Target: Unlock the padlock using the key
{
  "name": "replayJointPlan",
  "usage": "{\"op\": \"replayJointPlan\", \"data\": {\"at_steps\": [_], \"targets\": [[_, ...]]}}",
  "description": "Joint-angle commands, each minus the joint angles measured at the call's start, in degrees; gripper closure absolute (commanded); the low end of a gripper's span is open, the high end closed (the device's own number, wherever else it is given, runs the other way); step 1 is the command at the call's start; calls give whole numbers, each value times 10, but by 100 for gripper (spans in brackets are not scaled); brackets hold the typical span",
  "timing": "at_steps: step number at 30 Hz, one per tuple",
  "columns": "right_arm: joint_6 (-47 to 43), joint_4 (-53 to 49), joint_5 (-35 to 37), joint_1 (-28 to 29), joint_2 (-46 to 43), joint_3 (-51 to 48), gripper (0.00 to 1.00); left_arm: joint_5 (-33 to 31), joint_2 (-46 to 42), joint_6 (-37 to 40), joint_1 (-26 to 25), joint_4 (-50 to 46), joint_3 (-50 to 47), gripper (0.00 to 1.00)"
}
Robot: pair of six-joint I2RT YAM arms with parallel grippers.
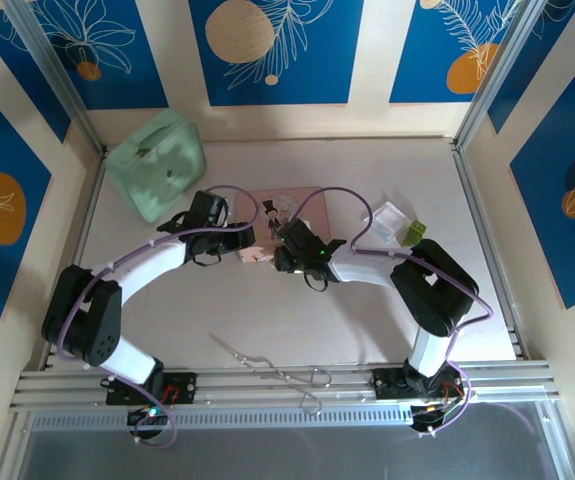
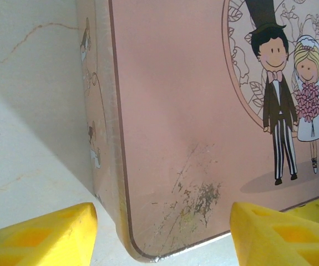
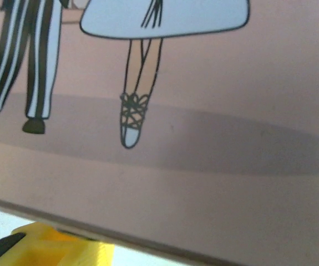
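Observation:
The padlock and the key are out of view. A pink picture tin [image 1: 289, 204] with a cartoon bride and groom lies at the table's middle. In the left wrist view its scratched near corner [image 2: 198, 194] sits between my left gripper's yellow fingers [image 2: 42, 235], which are far apart; the left gripper [image 2: 162, 235] is open around that corner. My left gripper [image 1: 239, 243] and right gripper [image 1: 284, 252] both meet at the tin's near edge. In the right wrist view the tin's lid [image 3: 203, 166] is very close, and one yellow finger [image 3: 54, 249] shows below its edge.
A pale green pouch [image 1: 157, 165] lies at the back left. A white packet [image 1: 387, 222] and a small green object [image 1: 413, 232] lie right of the tin. A long thin wire tool [image 1: 277, 368] rests near the front rail.

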Motion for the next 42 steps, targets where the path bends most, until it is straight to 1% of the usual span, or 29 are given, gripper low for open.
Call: {"op": "replayJointPlan", "data": {"at_steps": [1,12,15,18,21,24,26,30,33,36,39,42], "targets": [[-23,22,-9,-3,20,-1,56,6,5,8,-3,-14,0,36],[-27,11,-2,4,40,21,61,13,7,4,-3,-9,-3,36],[-24,-1,5,6,39,26,66,14,8,4,-3,-10,-1,36],[-3,-49,29,11,41,45,74,13,8,6,-3,-9,0,36],[43,-147,62,14,54,90,81,12,8,6,-3,-10,0,36],[83,-215,73,21,64,122,83,11,7,8,-3,-9,-1,36],[93,-223,63,25,66,128,82,10,7,7,-2,-9,-2,36],[84,-186,52,33,48,104,72,11,5,10,-1,-12,-2,36],[59,-126,38,32,21,64,57,11,2,11,-1,-13,-3,36],[16,-44,5,26,-12,15,49,12,1,12,1,-14,-3,36],[-13,29,-30,9,-33,-32,46,13,2,13,2,-13,-2,36],[-37,83,-70,-19,-36,-62,48,15,2,13,3,-13,0,36]]}}
